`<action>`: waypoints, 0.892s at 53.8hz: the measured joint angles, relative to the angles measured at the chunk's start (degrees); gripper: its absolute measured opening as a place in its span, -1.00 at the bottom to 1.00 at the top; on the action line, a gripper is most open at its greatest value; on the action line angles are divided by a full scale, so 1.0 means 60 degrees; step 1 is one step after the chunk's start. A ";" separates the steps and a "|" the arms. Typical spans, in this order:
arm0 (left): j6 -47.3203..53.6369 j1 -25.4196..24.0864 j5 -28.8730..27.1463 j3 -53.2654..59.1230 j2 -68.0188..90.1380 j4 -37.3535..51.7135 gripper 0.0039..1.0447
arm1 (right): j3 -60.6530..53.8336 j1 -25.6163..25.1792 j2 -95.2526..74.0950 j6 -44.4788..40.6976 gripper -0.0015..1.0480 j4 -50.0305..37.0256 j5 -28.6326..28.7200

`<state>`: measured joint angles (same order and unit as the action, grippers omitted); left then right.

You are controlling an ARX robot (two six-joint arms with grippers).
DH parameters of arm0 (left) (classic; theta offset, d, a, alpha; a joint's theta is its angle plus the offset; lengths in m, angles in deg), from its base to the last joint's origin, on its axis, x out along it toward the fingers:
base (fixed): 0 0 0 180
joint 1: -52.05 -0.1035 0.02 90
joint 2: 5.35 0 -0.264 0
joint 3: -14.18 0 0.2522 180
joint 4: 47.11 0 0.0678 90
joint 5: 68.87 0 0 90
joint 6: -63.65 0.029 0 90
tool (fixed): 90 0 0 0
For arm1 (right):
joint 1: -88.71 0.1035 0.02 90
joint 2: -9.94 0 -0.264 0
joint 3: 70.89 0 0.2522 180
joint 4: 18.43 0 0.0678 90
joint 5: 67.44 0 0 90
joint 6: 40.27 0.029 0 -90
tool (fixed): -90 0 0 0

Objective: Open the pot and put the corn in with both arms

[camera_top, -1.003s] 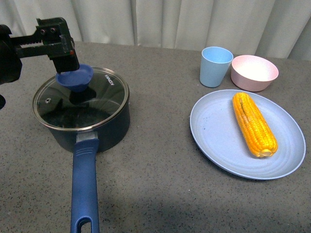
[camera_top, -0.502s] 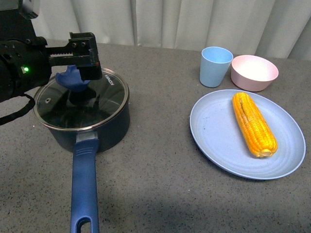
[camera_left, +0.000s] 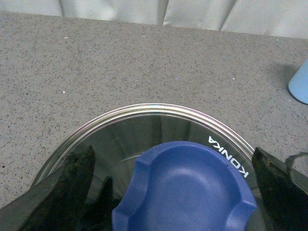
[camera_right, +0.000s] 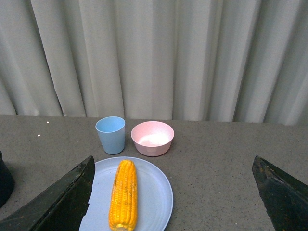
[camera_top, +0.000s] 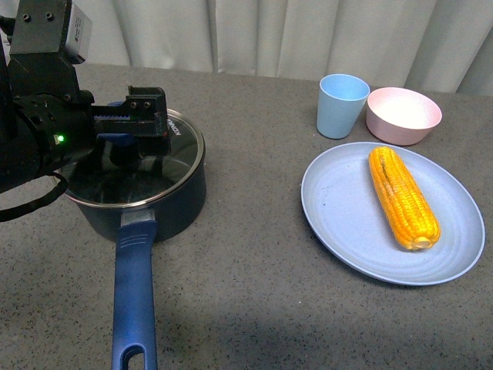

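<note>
The dark pot (camera_top: 171,202) stands at the left with its glass lid (camera_top: 176,153) on and its long blue handle (camera_top: 135,293) pointing toward me. My left gripper (camera_top: 123,131) is open and low over the lid, with the blue knob (camera_left: 185,192) between its fingers (camera_left: 72,187) and a gap on each side. The corn (camera_top: 402,196) lies on a light blue plate (camera_top: 347,216) at the right. My right gripper (camera_right: 175,199) is open and empty, above and back from the corn (camera_right: 124,192); it does not show in the front view.
A light blue cup (camera_top: 341,104) and a small pink bowl (camera_top: 402,114) stand just behind the plate. A pale curtain (camera_top: 269,31) closes off the far edge of the grey table (camera_top: 254,254).
My left gripper has moved right and come down over the lid, so that its open fingers now straddle the knob. The pot, lid and corn have not moved.
</note>
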<state>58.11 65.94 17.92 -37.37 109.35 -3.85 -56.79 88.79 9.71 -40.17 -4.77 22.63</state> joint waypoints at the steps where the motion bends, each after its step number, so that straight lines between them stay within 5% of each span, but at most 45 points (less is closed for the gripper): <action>1: 0.0007 0.0000 -0.0004 0.0000 0.0000 0.0000 0.75 | 0.0000 0.0000 0.0000 0.0000 0.82 0.0000 0.0000; 10: 0.0051 0.0000 0.0022 0.0000 0.0000 0.0018 0.17 | 0.0000 0.0000 0.0000 0.0000 0.82 0.0000 0.0004; 32: 0.0051 -0.0299 0.0044 0.0204 -0.1665 -0.0149 0.16 | 0.0000 0.0000 0.0000 0.0000 0.82 0.0004 0.0000; 48: 0.0120 -0.3031 0.0561 0.0058 -0.0969 -0.0007 0.15 | 0.0000 0.0000 0.0000 0.0000 0.82 0.0000 0.0000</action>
<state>58.83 47.76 21.29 -37.02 103.53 -3.90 -56.79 88.79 9.71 -40.17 -4.77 22.63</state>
